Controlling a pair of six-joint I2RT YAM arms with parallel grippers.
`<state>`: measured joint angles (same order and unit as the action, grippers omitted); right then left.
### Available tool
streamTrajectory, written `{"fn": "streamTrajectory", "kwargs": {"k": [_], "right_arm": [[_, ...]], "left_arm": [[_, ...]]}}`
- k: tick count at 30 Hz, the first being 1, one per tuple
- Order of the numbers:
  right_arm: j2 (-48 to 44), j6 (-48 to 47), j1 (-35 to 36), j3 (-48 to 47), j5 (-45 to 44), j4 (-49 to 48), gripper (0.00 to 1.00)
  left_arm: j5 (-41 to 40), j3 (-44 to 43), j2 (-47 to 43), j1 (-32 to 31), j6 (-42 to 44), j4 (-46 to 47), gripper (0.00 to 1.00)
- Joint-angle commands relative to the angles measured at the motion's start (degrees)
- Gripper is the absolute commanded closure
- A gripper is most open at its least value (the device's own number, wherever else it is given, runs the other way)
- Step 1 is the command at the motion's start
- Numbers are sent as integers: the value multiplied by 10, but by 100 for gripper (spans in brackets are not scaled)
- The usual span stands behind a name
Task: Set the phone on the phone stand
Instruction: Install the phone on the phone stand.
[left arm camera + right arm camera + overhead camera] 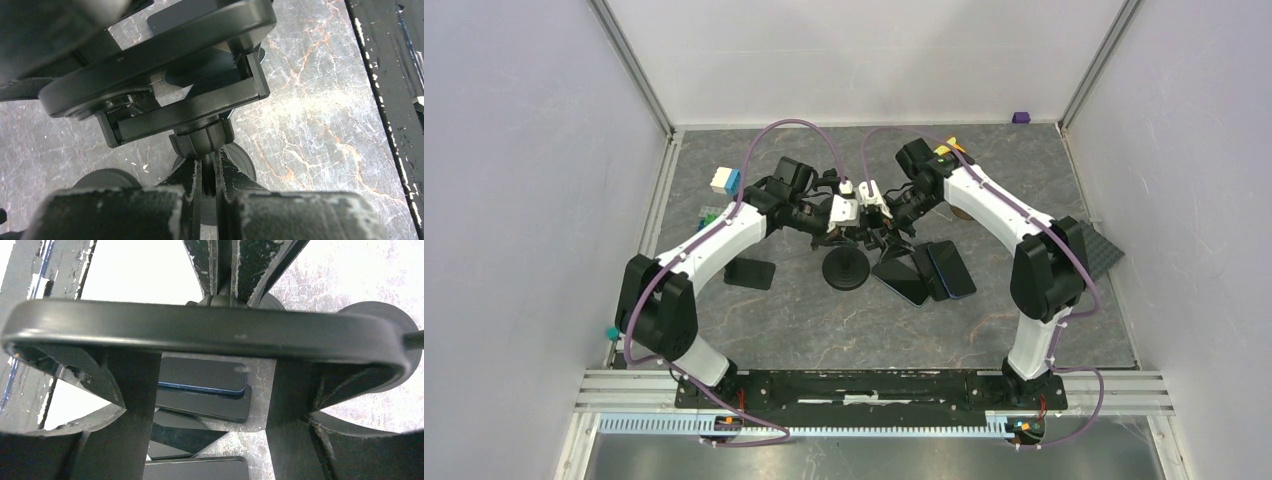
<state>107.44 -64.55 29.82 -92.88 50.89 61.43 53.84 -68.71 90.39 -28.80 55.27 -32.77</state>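
Seating the phone, seen from above and from both wrists. The left fingers [192, 182] are pressed together on the thin stem of the black phone stand [202, 140], just under its ball joint. This grip most likely braces the light stand against tipping or turning while it is loaded. Its round base [845, 270] rests on the grey marbled surface [804, 320] between the two arms.

The right fingers [132, 405] are spread wide and pinch the dark, round-edged phone [200, 332] across its width. This leaves the back of the phone free to meet the stand's rectangular cradle [190, 107]. The phone lies tilted, directly over the cradle and close against it. Whether its edge already sits inside the cradle's side arms cannot be told from these views.

Two further dark phones [929, 272] lie overlapped on the surface just beside the base, on the right arm's side. A third dark slab [749, 272] lies apart on the left. Judged from this, the placement is near its end, and release should wait until the cradle carries the phone.
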Motion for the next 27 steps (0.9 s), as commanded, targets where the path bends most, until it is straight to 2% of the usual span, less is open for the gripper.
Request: {"fn": "streamTrajectory", "kwargs": {"k": [1, 7, 13, 22, 27], "right_arm": [[-44, 24, 12, 44, -6, -215, 100], [-107, 46, 10, 105, -18, -230, 100], [-142, 54, -1, 134, -33, -222, 100], [-104, -28, -6, 69, -9, -82, 100], [-123, -17, -7, 75, -9, -78, 100]], "left_arm": [[97, 57, 21, -73, 64, -148, 98], [75, 54, 7, -65, 72, -149, 98], [87, 0, 35, -52, 103, -210, 98], [120, -113, 107, -34, 185, -352, 98], [126, -164, 136, -20, 215, -403, 98]]}}
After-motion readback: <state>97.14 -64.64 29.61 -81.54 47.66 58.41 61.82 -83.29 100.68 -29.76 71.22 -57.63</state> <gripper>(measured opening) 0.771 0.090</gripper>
